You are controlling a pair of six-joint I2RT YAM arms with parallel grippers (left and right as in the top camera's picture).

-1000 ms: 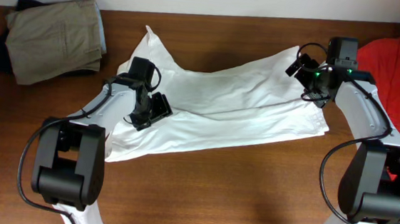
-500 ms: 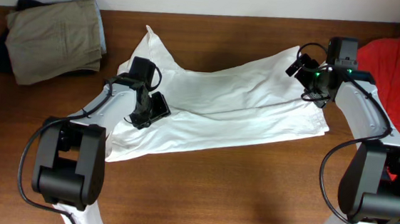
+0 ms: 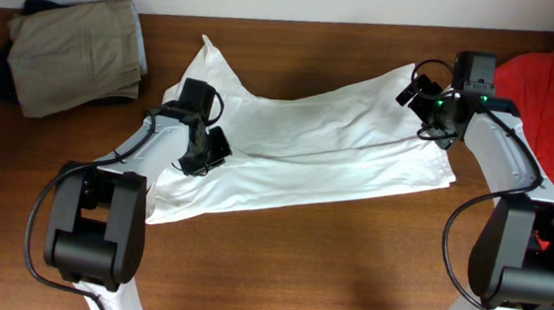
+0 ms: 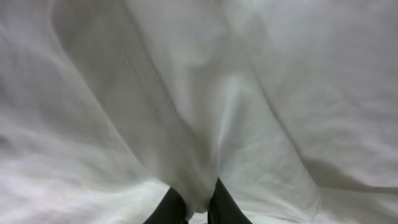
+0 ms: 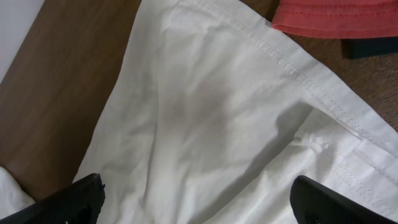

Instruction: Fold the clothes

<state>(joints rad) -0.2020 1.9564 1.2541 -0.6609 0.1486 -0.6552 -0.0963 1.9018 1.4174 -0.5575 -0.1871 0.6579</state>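
The white shirt (image 3: pixel 328 139) lies spread out on the table (image 3: pixel 327 278). The left gripper (image 3: pixel 203 154) sits on the shirt's left side, its fingers pinched tight on a ridge of cloth. It has just closed on the cloth, so I think a pull is starting. The right gripper (image 3: pixel 413 85) hangs over the shirt's top right corner with its fingers wide apart and holding nothing, and it has not moved. No fold is made yet.

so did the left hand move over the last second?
Barely. The left hand, pinching a fold of the white shirt, has just closed in place.
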